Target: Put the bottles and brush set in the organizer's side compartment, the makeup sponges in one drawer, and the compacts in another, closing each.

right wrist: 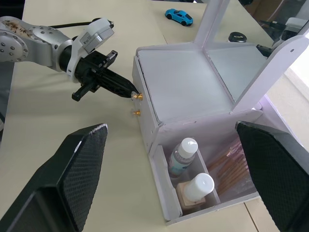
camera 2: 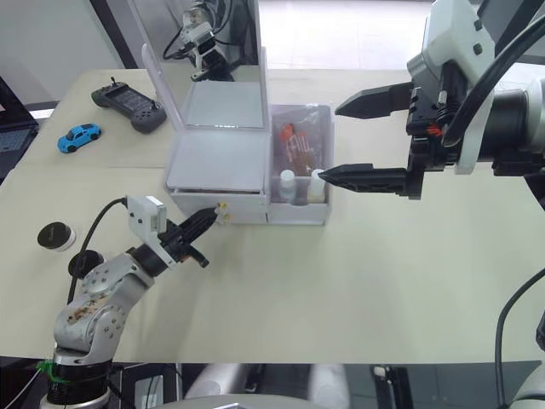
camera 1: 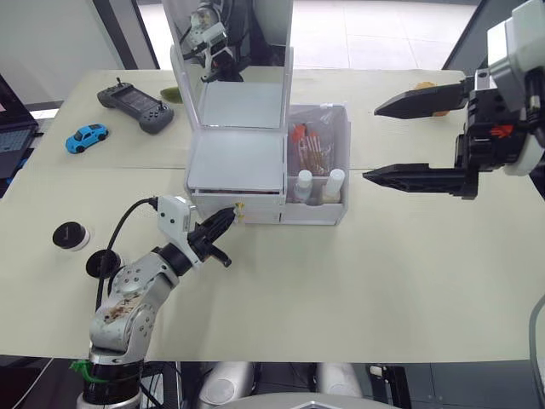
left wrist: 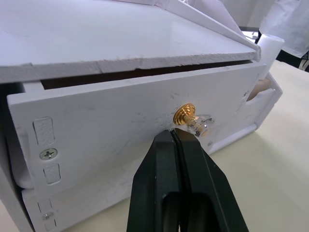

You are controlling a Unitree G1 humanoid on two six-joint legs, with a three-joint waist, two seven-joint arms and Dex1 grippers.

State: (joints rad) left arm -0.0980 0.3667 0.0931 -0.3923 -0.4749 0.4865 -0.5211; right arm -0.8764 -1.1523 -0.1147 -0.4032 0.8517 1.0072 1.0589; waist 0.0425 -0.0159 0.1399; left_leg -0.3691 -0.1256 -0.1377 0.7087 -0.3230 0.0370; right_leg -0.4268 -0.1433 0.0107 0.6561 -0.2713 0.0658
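The white organizer [camera 1: 237, 162] stands mid-table with its mirror lid [camera 1: 243, 51] upright. Its side compartment [camera 1: 344, 128] holds the two white-capped bottles [camera 1: 303, 185] [camera 1: 333, 185] and the brush set [camera 1: 308, 146]. My left gripper [camera 1: 232, 216] is shut, its tips touching the underside of the upper drawer's gold knob [left wrist: 185, 115]; that drawer front stands slightly out. My right gripper [camera 1: 370, 143] hangs wide open to the right of the side compartment, holding nothing. The two compacts [camera 1: 71, 235] [camera 1: 102, 262] lie at the table's left, the nearer one partly behind my left arm. The makeup sponges are out of view.
A grey remote controller [camera 1: 136, 105] and a blue toy car [camera 1: 87, 136] lie at the back left. A laptop [camera 1: 13, 128] sits past the left edge. A small yellow-brown object [camera 1: 423, 86] rests at the back right.
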